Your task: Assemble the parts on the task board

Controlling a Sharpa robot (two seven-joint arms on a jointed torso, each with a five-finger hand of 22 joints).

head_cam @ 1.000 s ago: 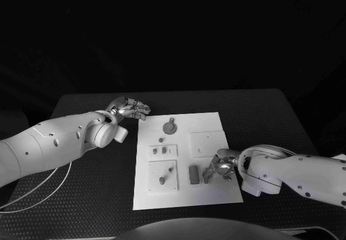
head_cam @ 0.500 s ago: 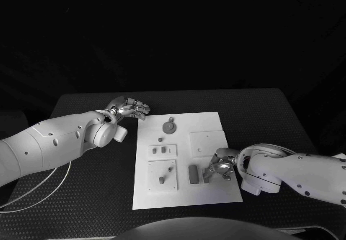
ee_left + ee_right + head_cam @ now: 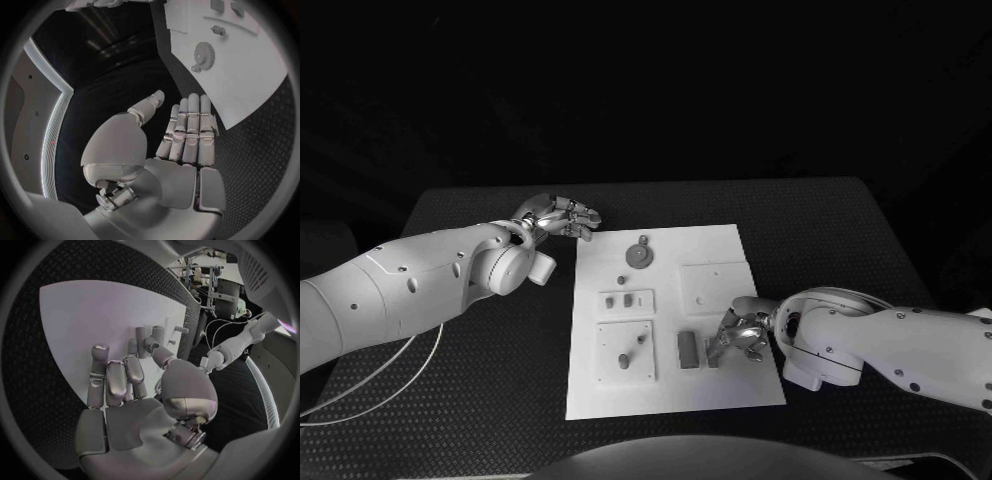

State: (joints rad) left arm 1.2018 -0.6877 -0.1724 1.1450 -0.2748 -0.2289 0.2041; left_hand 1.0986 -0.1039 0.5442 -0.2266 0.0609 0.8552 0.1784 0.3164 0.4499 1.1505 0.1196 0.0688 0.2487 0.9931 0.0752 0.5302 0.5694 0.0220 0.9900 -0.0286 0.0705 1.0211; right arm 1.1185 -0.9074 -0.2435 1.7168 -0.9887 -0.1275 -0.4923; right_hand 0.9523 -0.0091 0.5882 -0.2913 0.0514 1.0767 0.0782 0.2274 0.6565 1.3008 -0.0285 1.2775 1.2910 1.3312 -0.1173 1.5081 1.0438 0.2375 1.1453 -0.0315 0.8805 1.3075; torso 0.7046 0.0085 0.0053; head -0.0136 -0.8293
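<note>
The white task board lies mid-table. On it are a round grey part, a small part, a dark upright bar and a small part beside the bar. My right hand rests over the board's right side, and its fingertips reach that small part next to the bar. Whether they pinch it is hidden. My left hand hovers off the board's far left corner with its fingers straight and nothing in it. The round part lies to its right.
Raised white plates sit on the board: one with two small blocks and a slot, a larger one with a peg, and a plain one. Black table surrounds the board. A thin cable loops at the near left.
My right hand has stayed in place. The left hand and the parts have not moved.
</note>
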